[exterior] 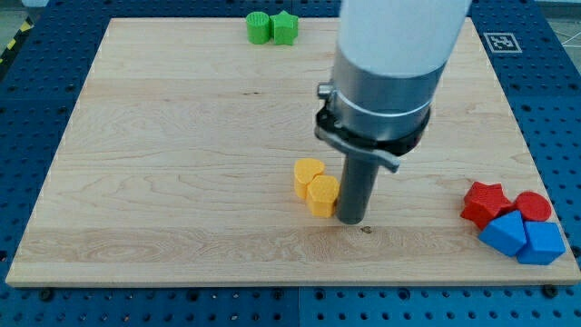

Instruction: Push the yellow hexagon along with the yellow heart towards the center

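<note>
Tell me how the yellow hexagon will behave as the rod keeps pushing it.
The yellow hexagon looks like a squat, rigid block, so it probably slides rather than tips. My tip sits at its right, slightly toward the view's bottom, so an off-centre push may turn it. It touches the yellow heart, which will likely move along with it on the smooth wooden board.

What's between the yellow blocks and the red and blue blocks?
In the camera view, my tip stands there, right beside the yellow hexagon block; the rest is bare wooden board.
</note>
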Robot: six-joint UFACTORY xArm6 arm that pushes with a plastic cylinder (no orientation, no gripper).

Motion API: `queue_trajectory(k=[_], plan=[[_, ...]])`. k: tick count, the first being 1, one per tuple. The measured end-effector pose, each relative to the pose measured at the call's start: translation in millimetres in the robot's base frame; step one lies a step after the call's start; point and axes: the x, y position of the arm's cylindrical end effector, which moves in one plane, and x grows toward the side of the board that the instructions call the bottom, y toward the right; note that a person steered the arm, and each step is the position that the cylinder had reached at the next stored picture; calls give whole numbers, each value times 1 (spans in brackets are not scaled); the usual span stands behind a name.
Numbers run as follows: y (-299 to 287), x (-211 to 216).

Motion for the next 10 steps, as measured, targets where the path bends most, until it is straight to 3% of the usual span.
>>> queue_trajectory(k=[1,4,6,8,10], plan=[[-20,4],[-64,-54],[-58,-46],[-107,-29],[-140,-46]])
